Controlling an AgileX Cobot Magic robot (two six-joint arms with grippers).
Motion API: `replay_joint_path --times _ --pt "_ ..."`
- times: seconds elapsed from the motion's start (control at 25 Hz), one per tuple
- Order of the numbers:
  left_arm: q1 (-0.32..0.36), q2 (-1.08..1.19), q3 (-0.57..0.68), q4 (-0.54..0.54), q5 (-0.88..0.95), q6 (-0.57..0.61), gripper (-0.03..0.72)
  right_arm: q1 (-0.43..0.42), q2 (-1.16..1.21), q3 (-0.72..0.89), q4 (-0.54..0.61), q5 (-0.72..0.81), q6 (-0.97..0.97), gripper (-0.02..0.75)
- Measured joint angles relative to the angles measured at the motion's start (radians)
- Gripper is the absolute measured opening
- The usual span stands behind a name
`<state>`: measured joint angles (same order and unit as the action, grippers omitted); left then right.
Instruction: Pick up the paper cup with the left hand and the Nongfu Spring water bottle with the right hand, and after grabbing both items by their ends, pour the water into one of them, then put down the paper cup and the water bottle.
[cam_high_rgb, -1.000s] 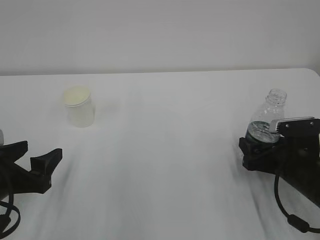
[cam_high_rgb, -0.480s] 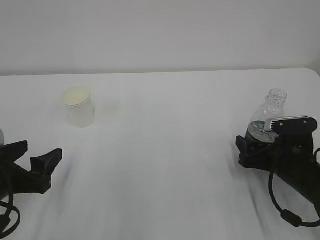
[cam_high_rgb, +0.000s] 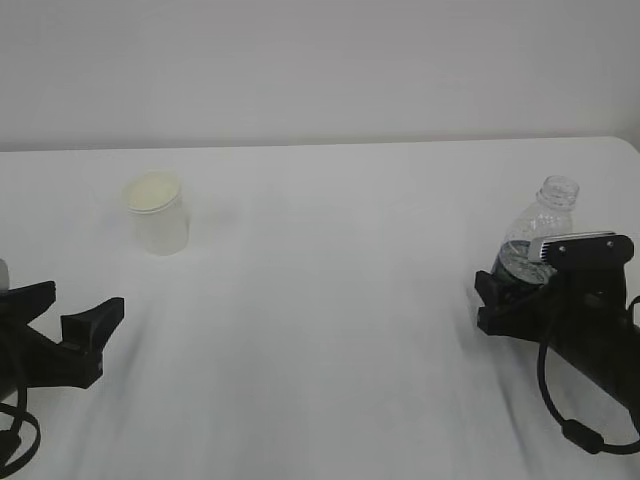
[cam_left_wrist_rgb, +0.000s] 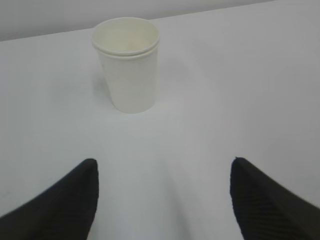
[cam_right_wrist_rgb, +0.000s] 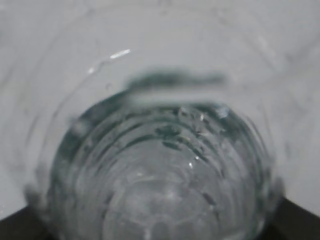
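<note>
Paper cup (cam_high_rgb: 157, 214): upright on white surface (cam_high_rgb: 330, 300), 10 o'clock, untouched. Left end effector (cam_left_wrist_rgb: 162, 200): spread wide, empty, cup ahead unobstructed. Water bottle (cam_high_rgb: 538, 232): 3 o'clock, between right end effector's (cam_high_rgb: 510, 292) jaws; grip unclear.

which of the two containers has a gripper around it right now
The bottle: the right gripper surrounds its base. The cup stands alone, well ahead of the left gripper.

From the left hand (cam_left_wrist_rgb: 162, 200), the paper cup (cam_left_wrist_rgb: 128, 65) stands alone toward 12 o'clock, slightly left, with bare counter (cam_high_rgb: 330, 270) between and open room on every side of it. The wide middle of the counter carries nothing. At the right hand (cam_high_rgb: 505, 295), the Nongfu Spring water bottle (cam_high_rgb: 535, 235) fills the space right ahead, blocking any pass toward 12 o'clock.
</note>
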<state>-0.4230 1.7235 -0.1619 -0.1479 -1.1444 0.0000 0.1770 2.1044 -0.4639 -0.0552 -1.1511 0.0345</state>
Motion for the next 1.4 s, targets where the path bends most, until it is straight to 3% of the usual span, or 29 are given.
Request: replay_joint_path --times 0.52,1.4 --pt "0.000 0.000 0.000 -0.015 0.000 0.027 0.588 0.000 -0.007 0.005 -0.030 0.002 -0.035 0.456" --pt "0.000 0.000 0.000 -0.019 0.000 0.028 0.587 0.000 -0.257 0.123 -0.069 0.028 -0.063 0.452"
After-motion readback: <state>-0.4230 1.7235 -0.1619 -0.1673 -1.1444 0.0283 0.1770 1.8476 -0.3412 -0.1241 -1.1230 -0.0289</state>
